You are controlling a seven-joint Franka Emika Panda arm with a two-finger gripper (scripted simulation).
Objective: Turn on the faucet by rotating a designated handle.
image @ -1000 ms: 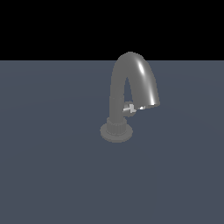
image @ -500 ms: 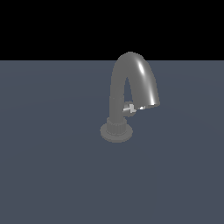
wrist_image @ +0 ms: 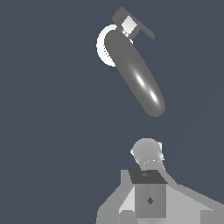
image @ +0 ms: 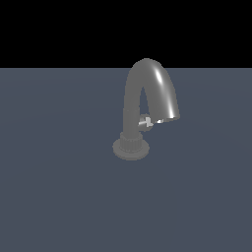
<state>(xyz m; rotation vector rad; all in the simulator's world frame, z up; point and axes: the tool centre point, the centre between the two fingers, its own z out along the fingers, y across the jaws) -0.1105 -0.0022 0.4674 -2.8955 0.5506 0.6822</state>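
Faucet (image: 134,106) stands upright on the flat blue-grey bench (image: 54,197), a little right of centre in the exterior view. 1 tall arched spout rises from a ribbed collar over a round flat base, curves over and comes down on the exterior view's right, mouth facing down, bright highlight on the outer curve. Handle (image: 147,122), a small light-grey cross-shaped knob, sits on a short stub off the column just above the collar, tucked under the arch between column and spout mouth. No arm shows in the exterior view.

Wrist view looks down on the faucet (wrist_image: 135,74): the spout reads as a long grey oval lying at a slant, with the pale round base partly showing behind one end. Handle (wrist_image: 129,24) shows next to the base as a pale square on a dark bar, at the end away from the spout tip.

Pincer (wrist_image: 147,151) shows in the wrist view only as grey blocky parts at the edge of the picture with a rounded grey shape in front; it is well apart from the faucet and touches nothing. Fingers can't be separated in that shape, so cannot tell how wide it is open. Nothing seen in its grip.
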